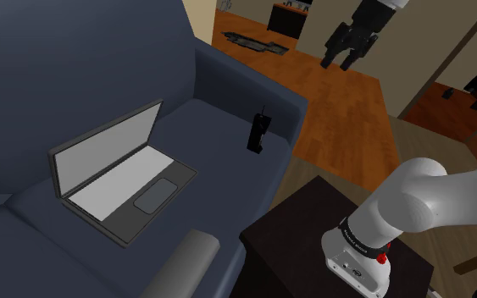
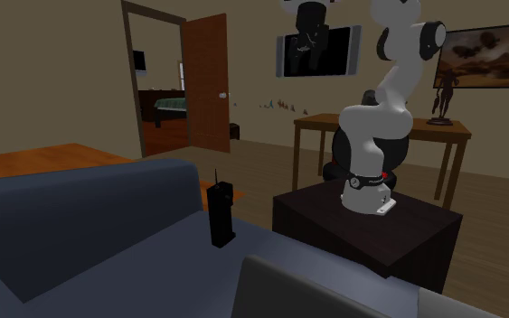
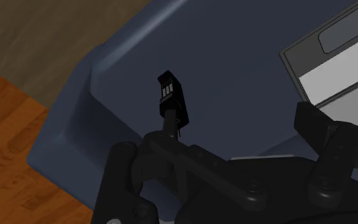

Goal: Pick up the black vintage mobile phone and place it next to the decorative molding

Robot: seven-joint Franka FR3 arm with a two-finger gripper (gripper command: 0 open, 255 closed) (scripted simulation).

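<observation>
Our tool (image 1: 338, 61) hangs open and empty, high over the wooden floor (image 1: 346, 127), well apart from the black phone (image 1: 257, 133). The phone stands upright at the sofa's (image 1: 211, 118) front seat corner, beside the armrest. We judge nothing done yet: grasp, lift and placing all remain. An open laptop (image 1: 122, 182) lies mid-seat, with a doorway (image 2: 162, 81) and wall screen (image 2: 344, 52) beyond.
</observation>
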